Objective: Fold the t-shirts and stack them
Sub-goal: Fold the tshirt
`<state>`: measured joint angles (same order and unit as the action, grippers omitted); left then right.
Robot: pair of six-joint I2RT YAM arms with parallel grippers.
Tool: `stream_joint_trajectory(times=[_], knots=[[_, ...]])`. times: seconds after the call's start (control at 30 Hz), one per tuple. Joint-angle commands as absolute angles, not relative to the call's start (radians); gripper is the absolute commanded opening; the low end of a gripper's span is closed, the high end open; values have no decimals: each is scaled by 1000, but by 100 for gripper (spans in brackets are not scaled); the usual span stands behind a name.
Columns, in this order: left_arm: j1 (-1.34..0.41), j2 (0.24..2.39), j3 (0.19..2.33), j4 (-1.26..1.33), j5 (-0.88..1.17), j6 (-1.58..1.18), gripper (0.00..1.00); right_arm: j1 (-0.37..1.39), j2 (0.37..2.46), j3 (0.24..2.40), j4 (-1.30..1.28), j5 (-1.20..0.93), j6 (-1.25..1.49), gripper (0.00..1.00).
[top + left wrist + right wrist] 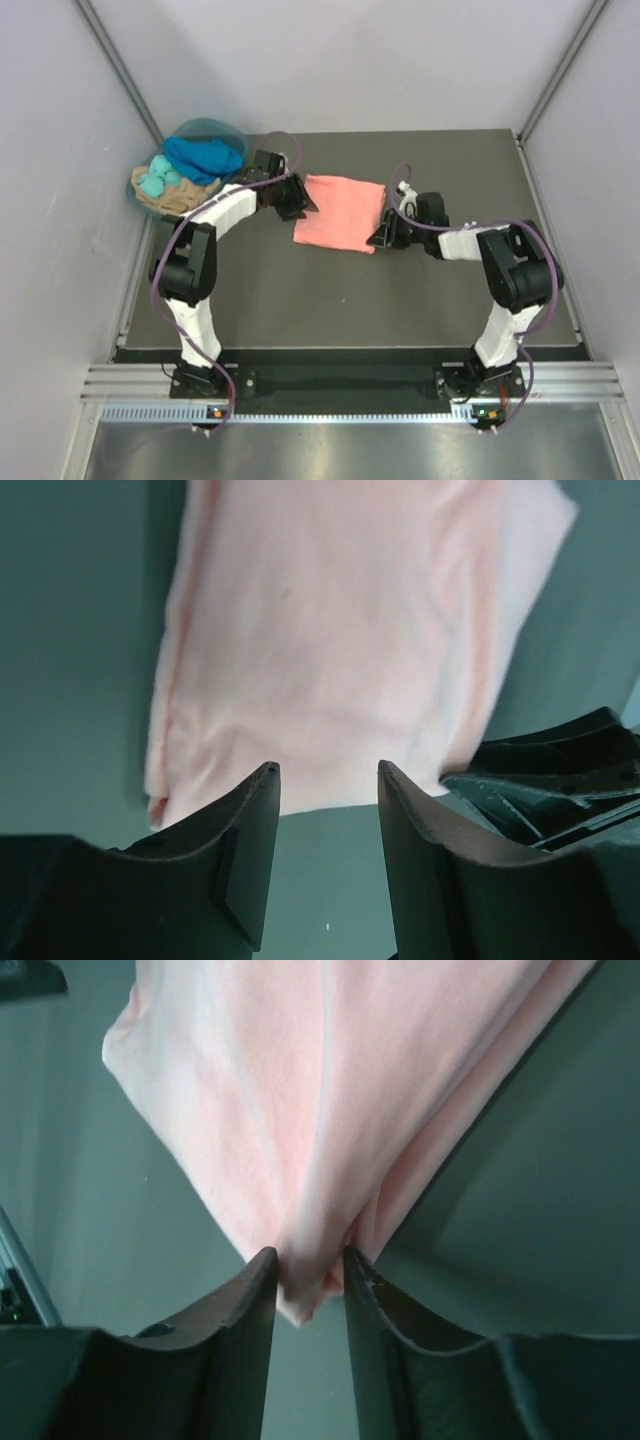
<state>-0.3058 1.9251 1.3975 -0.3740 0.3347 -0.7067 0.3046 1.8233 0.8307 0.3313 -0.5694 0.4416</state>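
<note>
A folded pink t-shirt (341, 211) lies in the middle of the dark table. My left gripper (297, 203) sits at its left edge, open and empty; in the left wrist view (328, 772) the shirt (340, 640) lies just beyond the fingertips. My right gripper (382, 236) is at the shirt's near right corner, shut on that corner; in the right wrist view (308, 1258) the pink cloth (330, 1110) is bunched between the fingers. A heap of blue (205, 155), teal (155, 181) and tan (180, 198) t-shirts lies at the far left.
The heap sits in a clear bowl-like basket (210, 128) by the left wall. Grey walls enclose the table on three sides. The right gripper's black body (560, 770) shows at the right of the left wrist view.
</note>
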Motion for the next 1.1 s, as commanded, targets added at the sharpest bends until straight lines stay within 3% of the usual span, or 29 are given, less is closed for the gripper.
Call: stream_joint_trajectory(times=[0.0,0.17,0.57,0.87,1.03,1.07], knots=[[-298,1894,1425,-256,393,-645,48,301,1757,813,255,-557,405,35],[-272,2032,1537,-147,537,-629,44,288,1726,879,175,-546,410,39],[-232,2311,1789,-34,554,-655,44,308,1850,920,238,-621,431,40],[-178,2448,1894,-5,505,-765,43,310,1899,916,238,-632,411,33],[-172,2459,1928,25,566,-811,44,308,1875,922,209,-617,406,43],[-170,2454,1940,15,578,-811,44,307,1865,926,196,-608,408,49]])
